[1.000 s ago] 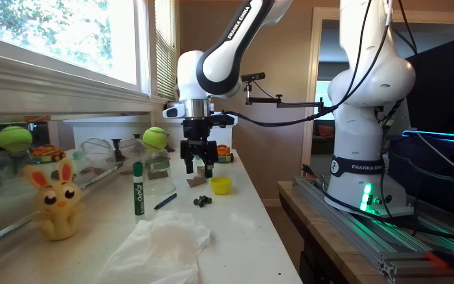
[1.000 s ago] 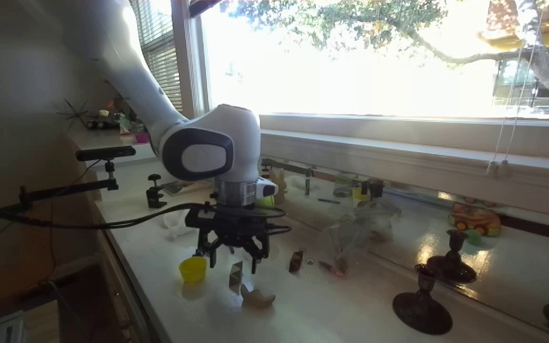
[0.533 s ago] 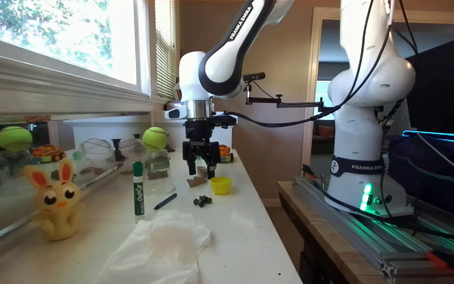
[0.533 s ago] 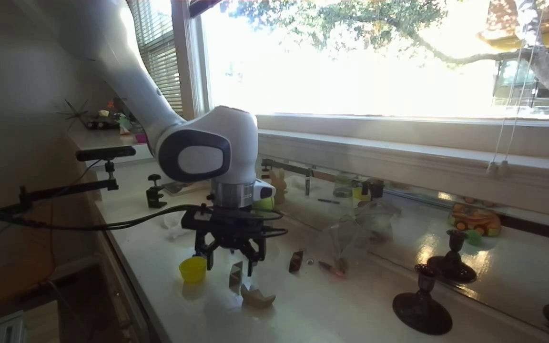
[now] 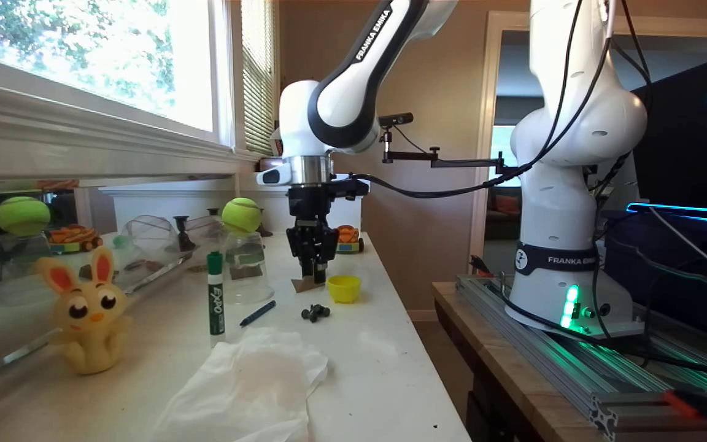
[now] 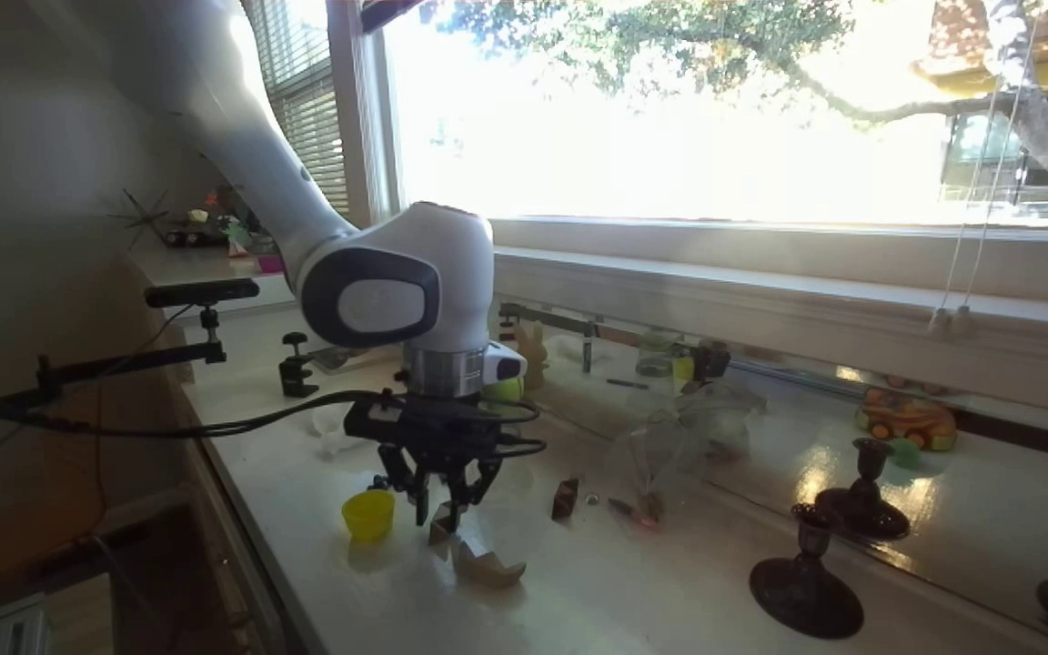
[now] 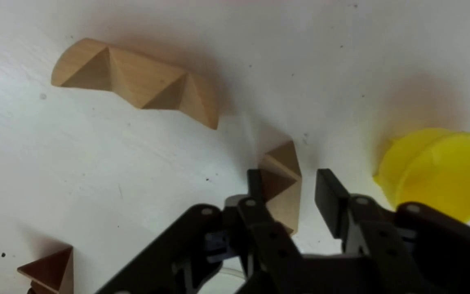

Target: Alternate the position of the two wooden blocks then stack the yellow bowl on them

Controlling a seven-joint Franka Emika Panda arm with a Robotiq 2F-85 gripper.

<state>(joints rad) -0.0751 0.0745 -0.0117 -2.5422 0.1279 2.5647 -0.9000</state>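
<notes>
My tool (image 7: 290,185), one: aimed down at the white worktop (image 5: 384,380), its jaws partly apart and not clamped.

Wooden block (image 7: 284,206), one, faceted: between my two fingers (image 7: 255,183), with a gap on the side toward the yellow bowl (image 7: 443,171); whether my opposite finger touches it, I cannot tell.

Yellow bowl, one, upright: near that block, toward the robot-side edge of the worktop; part of my tool covers some of it in the wrist view.

Notched wooden block (image 7: 137,77), one, pale: just beside the first block, lying apart from it.

Dark wooden piece (image 6: 565,500), one: apart from both, closer to the window-side edge.

Small black item (image 5: 315,313), one: near the bowl, its form hard to make out.

Green-capped marker (image 5: 215,301), one: upright on the worktop.

Dark blue pen (image 5: 258,313), one: lying between that marker and the black item.

Tennis ball (image 5: 242,216), one: on top of a clear cup (image 5: 234,285), toward the window-side edge.

Crumpled white sheet (image 5: 255,387), one: cloth or paper, I cannot tell.

Yellow bunny figure (image 5: 92,319), one: by the window-side edge.

Dark candlestick (image 6: 806,587), one: upright, also toward the window-side edge.
</notes>
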